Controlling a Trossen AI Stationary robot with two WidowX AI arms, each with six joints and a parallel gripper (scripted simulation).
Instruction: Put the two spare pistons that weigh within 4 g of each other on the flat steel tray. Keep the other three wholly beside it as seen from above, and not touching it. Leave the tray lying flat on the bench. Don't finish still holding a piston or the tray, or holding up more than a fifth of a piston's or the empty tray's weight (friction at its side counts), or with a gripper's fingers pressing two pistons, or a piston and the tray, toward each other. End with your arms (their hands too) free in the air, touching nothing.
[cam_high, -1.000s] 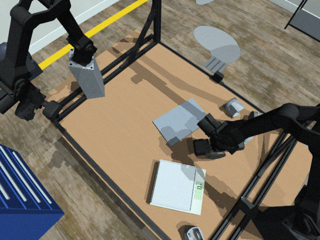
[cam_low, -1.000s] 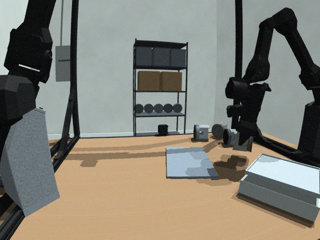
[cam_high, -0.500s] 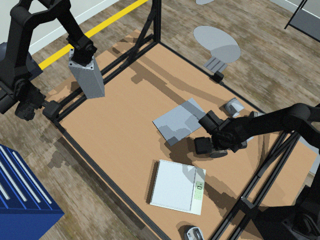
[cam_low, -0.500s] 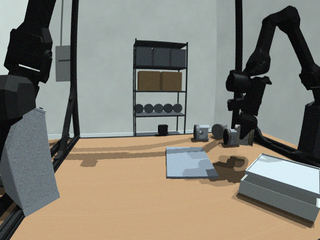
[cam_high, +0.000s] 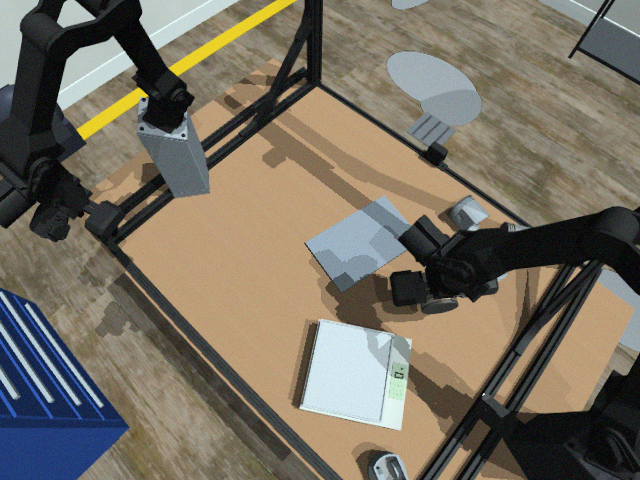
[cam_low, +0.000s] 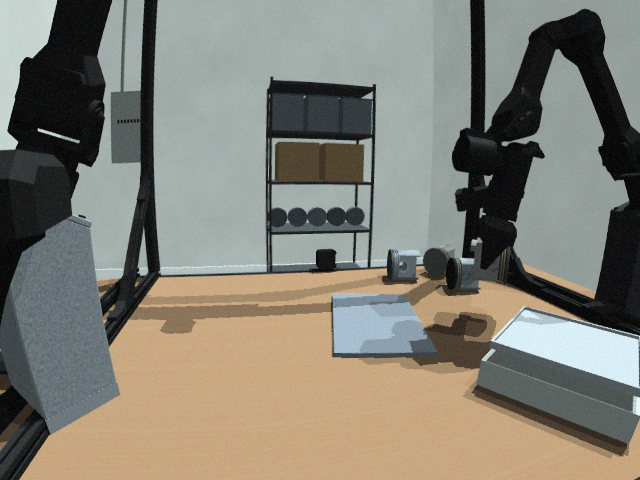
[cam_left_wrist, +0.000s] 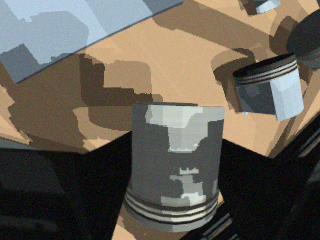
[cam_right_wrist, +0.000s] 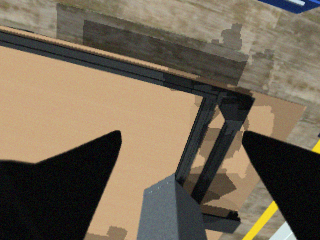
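The flat steel tray (cam_high: 356, 242) (cam_low: 379, 322) (cam_left_wrist: 65, 30) lies on the bench with nothing on it. My left gripper (cam_high: 439, 302) (cam_left_wrist: 171, 137) is shut on a grey piston (cam_high: 440, 305) (cam_low: 480, 258) (cam_left_wrist: 175, 165) and holds it in the air off the tray's near corner, towards the scale. One piston (cam_high: 467, 212) (cam_low: 403, 264) lies beyond the tray. Two more lie close by; one is a piston (cam_low: 461, 273) (cam_left_wrist: 270, 92) on its side, the other a piston (cam_low: 436, 260) behind it. A further piston (cam_high: 387, 467) lies at the bench's front edge. My right gripper (cam_right_wrist: 181, 136) is wide open and empty, high over the far corner.
A white scale (cam_high: 356, 372) (cam_low: 563, 361) stands in front of the tray. A grey block (cam_high: 173, 155) (cam_low: 51, 330) (cam_right_wrist: 170, 210) stands under the right arm's base. A black frame (cam_high: 217, 361) edges the bench, with upright posts at the corners.
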